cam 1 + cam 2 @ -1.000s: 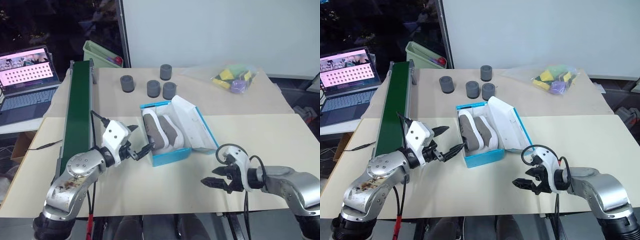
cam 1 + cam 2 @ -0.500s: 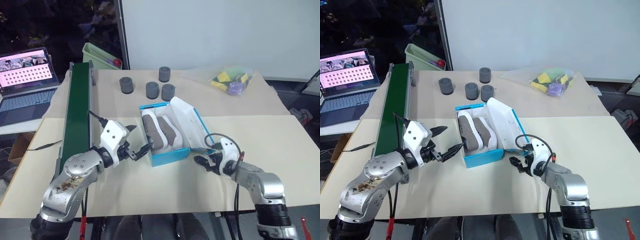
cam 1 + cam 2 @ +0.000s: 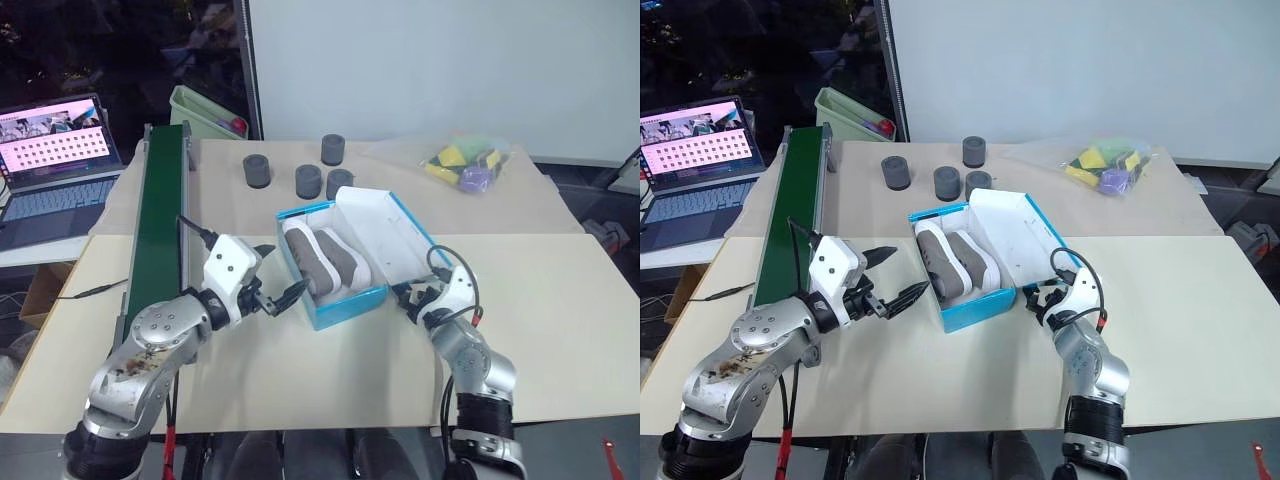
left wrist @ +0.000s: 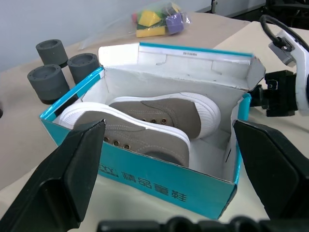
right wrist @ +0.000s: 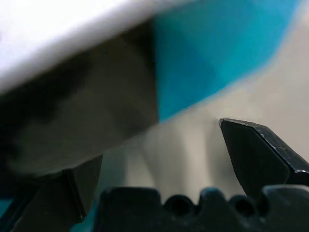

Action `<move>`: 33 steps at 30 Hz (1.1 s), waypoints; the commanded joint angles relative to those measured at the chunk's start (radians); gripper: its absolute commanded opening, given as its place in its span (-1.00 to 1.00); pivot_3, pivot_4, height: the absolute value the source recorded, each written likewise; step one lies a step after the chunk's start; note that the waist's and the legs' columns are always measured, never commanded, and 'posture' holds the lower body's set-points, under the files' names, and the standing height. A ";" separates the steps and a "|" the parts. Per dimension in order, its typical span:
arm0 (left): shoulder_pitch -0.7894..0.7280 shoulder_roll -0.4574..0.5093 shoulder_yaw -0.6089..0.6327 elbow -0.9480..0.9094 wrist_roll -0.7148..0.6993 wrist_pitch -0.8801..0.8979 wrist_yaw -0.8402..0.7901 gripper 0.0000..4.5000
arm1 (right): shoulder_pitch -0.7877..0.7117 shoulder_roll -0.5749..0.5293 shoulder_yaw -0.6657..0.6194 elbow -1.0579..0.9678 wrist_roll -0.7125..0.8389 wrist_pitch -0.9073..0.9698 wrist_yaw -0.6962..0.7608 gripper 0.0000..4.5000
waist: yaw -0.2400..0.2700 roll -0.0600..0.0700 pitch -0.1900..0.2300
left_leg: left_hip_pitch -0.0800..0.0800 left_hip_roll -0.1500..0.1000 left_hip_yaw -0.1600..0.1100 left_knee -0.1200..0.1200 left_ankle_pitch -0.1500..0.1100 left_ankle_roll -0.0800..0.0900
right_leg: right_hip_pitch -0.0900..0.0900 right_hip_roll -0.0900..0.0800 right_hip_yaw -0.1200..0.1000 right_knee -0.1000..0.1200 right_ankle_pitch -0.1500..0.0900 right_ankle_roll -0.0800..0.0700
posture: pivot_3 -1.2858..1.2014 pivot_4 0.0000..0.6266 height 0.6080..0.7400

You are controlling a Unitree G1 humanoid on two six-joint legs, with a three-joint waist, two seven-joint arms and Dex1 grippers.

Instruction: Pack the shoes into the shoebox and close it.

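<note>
Shoes are seen packed in shoebox, lid up. Left hand is held wide at box's left; right hand, fingers spread, has been moved fwd from table edge to lid's outer side.

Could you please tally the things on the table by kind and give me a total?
Shoes: 2
Shoebox: 1
Grey cylinders: 4
Bag of blocks: 1
Green conveyor: 1
Total: 9

Two shoes in one shoebox; four dark cylinders; one laptop; one bag of blocks.
</note>
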 commanded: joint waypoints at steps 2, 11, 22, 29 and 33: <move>-0.016 -0.004 -0.003 -0.029 -0.006 -0.006 0.003 1.00 | -0.024 0.009 -0.029 0.014 0.062 -0.102 0.044 0.98 | -0.001 0.002 0.001 | 0.000 0.000 0.000 0.000 0.000 0.000 | 0.000 0.000 0.000 0.000 0.000 0.000 | 0.03 -0.52 0.83; 0.008 -0.014 0.008 -0.054 -0.010 0.005 0.027 1.00 | 0.013 0.020 0.017 -0.077 0.071 -0.149 0.055 0.98 | -0.001 0.006 0.003 | -0.007 0.000 0.000 -0.001 0.000 0.000 | -0.009 0.000 0.000 0.002 0.000 -0.001 | 0.03 -0.52 0.83; 0.036 -0.033 0.029 -0.086 -0.015 0.034 0.072 1.00 | -0.021 0.005 0.065 -0.245 0.162 -0.103 0.061 0.98 | -0.001 0.006 0.003 | -0.014 0.000 0.000 -0.001 0.000 0.000 | -0.016 0.000 0.000 0.004 0.001 -0.002 | 0.03 -0.52 0.83; 0.030 -0.029 0.066 -0.105 -0.027 0.065 0.090 1.00 | -0.025 -0.180 0.313 -0.400 0.055 -0.019 0.189 0.98 | -0.001 0.006 0.003 | -0.014 0.000 0.000 -0.001 0.000 0.000 | -0.017 0.000 0.000 0.003 0.001 -0.002 | 0.03 -0.52 0.83; 0.032 -0.027 0.076 -0.126 -0.042 0.085 0.100 1.00 | -0.058 -0.299 0.466 -0.444 -0.008 0.030 0.291 0.98 | 0.001 0.006 0.003 | -0.014 -0.001 0.000 -0.001 0.000 0.000 | -0.016 0.000 0.000 0.003 0.001 -0.002 | 0.03 -0.52 0.83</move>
